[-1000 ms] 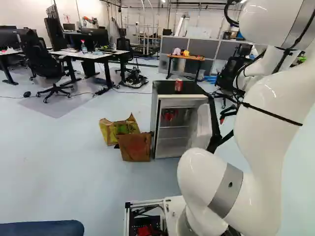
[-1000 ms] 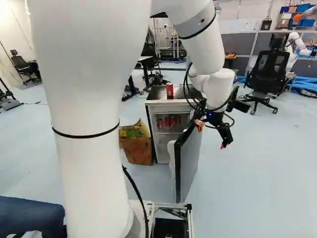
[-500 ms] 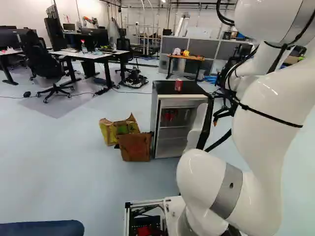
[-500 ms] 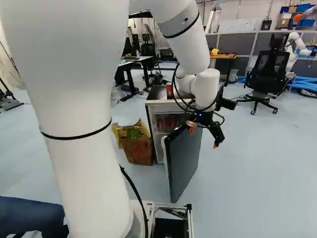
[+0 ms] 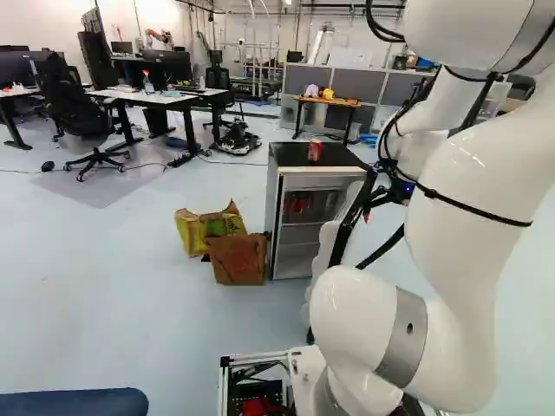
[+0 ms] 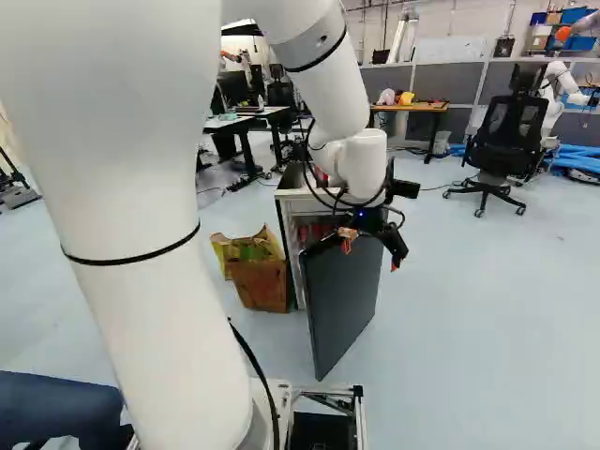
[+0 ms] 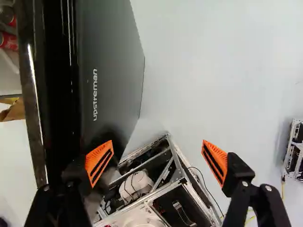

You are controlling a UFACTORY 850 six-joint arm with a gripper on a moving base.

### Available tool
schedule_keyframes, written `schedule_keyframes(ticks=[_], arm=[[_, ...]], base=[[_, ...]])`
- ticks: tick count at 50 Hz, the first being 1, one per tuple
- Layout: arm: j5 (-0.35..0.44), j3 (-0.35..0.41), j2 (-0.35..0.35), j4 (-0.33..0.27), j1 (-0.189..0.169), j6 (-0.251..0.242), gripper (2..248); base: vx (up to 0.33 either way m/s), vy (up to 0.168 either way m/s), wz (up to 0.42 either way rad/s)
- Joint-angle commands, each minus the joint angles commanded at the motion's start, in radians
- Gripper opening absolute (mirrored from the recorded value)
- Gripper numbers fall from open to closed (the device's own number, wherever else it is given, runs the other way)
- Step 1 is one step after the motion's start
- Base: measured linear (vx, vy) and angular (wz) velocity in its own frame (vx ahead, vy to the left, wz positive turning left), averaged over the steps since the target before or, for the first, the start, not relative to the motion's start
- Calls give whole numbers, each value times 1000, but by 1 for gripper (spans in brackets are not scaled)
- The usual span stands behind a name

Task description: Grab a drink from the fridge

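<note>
Black gripper, released, with orange-padded fingers spread wide, near the top edge of the open door of a small fridge. Red cans inside the fridge; one more red can upright on its black top.

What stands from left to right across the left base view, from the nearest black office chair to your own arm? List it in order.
Black office chair, crumpled bags, fridge, its open door, my arm.
</note>
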Motion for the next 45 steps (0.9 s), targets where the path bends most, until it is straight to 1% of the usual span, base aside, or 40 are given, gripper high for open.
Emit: schedule_keyframes(ticks=[27,37,45], arm=[[42,25,21,-70,129,0,247],[56,22,18,-88,175,0,247],[63,13,11,-92,210,0,247]], base=[[0,0,0],[0,0,0],[0,0,0]])
